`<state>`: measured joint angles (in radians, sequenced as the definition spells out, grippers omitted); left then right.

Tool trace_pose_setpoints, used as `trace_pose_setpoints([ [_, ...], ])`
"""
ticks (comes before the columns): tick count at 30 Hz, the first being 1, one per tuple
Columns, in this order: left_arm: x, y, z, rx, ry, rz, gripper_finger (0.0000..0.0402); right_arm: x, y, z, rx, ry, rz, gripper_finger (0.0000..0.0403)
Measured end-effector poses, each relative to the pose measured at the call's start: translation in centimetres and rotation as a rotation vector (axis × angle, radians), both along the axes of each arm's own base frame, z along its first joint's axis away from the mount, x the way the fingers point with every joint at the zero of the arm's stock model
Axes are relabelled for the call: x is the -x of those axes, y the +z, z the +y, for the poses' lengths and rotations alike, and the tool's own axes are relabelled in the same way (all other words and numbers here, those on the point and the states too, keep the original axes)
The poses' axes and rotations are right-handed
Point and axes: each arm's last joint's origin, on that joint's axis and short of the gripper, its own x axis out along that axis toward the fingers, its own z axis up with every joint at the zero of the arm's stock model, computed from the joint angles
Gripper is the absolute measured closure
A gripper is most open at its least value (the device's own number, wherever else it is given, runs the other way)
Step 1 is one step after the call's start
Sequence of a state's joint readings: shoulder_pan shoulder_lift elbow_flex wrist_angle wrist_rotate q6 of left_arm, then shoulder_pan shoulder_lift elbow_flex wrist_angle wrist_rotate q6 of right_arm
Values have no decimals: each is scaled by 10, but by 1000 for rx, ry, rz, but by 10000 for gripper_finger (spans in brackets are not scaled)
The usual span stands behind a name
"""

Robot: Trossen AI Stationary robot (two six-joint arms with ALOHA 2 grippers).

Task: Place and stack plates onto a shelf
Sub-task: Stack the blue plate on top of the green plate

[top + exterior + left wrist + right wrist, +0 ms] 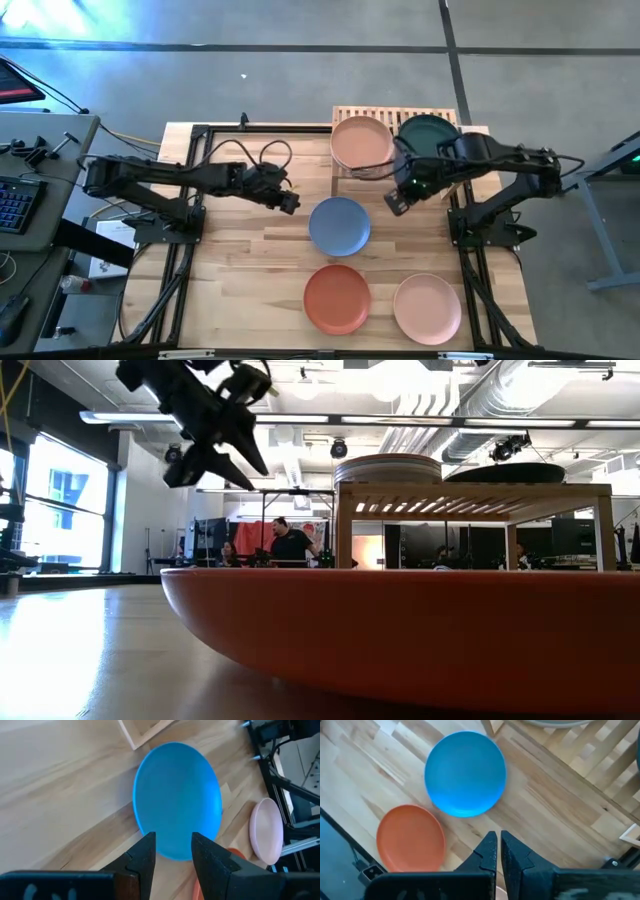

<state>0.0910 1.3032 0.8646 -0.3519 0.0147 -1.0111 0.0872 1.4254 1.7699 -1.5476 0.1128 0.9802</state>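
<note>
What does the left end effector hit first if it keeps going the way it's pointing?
Likely the blue plate. The left end effector is part open and empty above the table, aimed down at the plate's near rim, nothing between. Depth is unclear; it could land just short, on the tabletop.

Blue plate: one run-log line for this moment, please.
left claw: part open, left of blue plate | right claw: shut, empty, beside shelf | terracotta plate, pink plate: on table

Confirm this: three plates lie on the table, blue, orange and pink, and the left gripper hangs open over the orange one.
Wrong plate. The left gripper hangs part open to the left of the blue plate, as the left wrist view shows. The orange plate and pink plate lie nearer the front edge.
</note>
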Motion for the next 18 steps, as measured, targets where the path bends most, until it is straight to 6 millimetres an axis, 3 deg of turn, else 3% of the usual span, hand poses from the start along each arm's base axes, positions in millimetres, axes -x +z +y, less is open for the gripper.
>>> trace_pose_setpoints([
  [10, -34, -36, 3, 7, 5, 2, 289, 1, 0, 10, 51, -4, -10, 402],
  [18, -46, -70, 4, 33, 26, 101, 289, 1, 0, 9, 91, 44, -6, 402],
])
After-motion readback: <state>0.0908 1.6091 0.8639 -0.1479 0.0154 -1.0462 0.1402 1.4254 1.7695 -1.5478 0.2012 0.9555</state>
